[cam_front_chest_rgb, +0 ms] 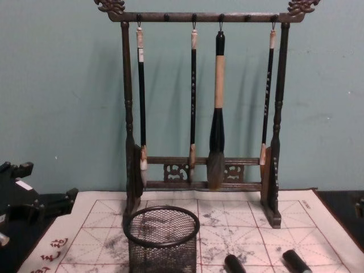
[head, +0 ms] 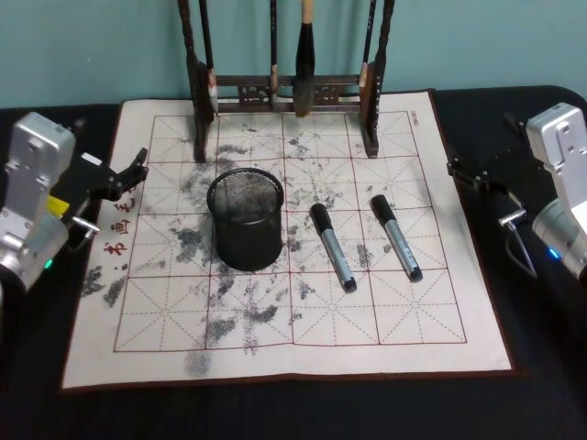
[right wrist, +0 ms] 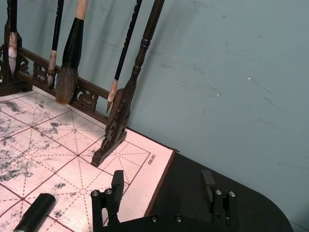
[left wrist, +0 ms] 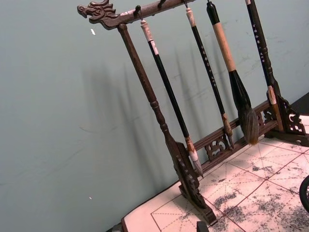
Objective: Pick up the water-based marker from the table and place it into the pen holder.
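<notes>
Right of centre in the head view, flat on the mat: one marker near the holder on its right, and a second marker further right, the two apart and roughly parallel, black ends toward the rack at the top. At the left edge, over the mat's border, left gripper with fingers parted and nothing between them. At the right edge, by the mat's side, right gripper spread wide and empty.
</notes>
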